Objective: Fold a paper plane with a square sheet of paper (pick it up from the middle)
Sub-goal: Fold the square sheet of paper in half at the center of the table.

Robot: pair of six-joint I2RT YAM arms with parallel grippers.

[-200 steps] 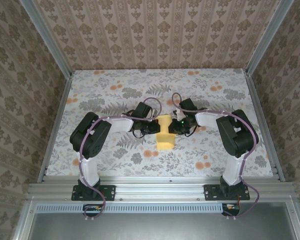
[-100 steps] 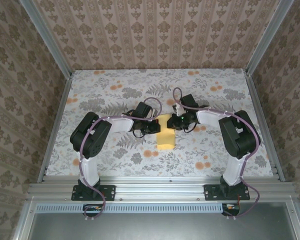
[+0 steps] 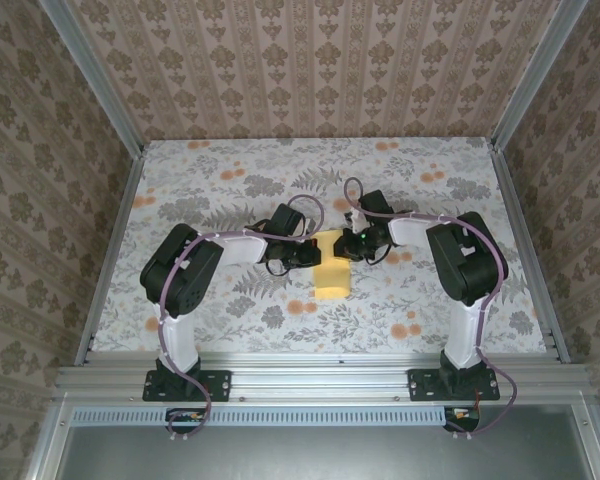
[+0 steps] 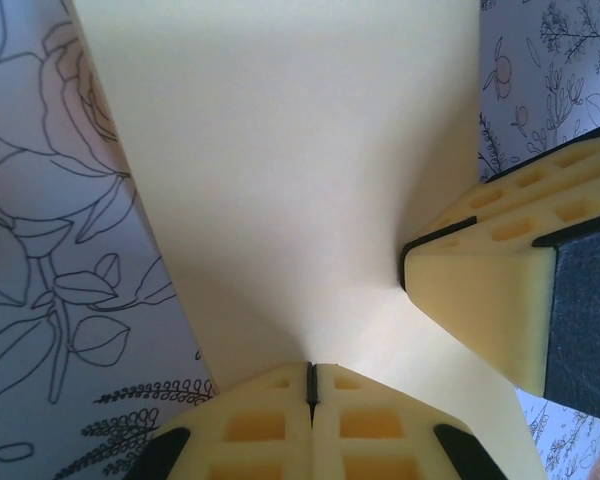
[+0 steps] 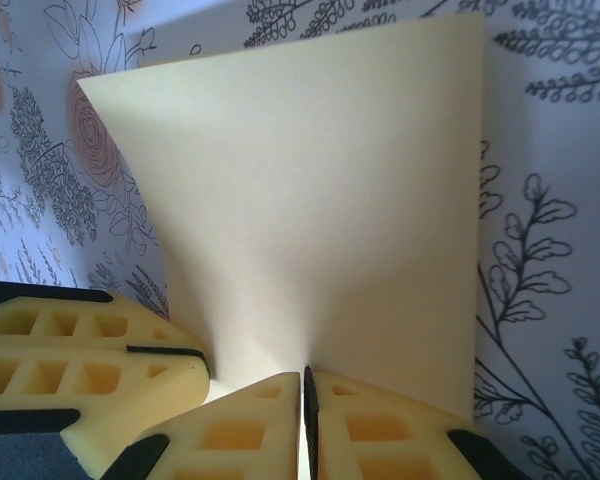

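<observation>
With both arms reaching in over the floral cloth (image 3: 230, 180), my left pincer (image 3: 306, 253) sits at about 10 o'clock on the yellow sheet (image 3: 331, 280), near table centre. Left wrist cam: jaws together, clamped on the sheet's edge, paper pinched in the seam between the pads. Sheet isn't flat: it lifts off the cloth and flares away from the pinch toward 12 o'clock. Right pincer's finger (image 4: 480, 300) touches the same sheet at 3 o'clock in that view. From above the sheet reads as a narrow strip, long axis 12-to-6, near end on the cloth. My right pincer (image 3: 351, 243) is at about 2 o'clock on the sheet, jaws part open, its edge between the pads but not yet clamped. Right wrist cam: paper fans up from the jaws, left pincer's finger (image 5: 90, 375) just beside at 8 o'clock.
</observation>
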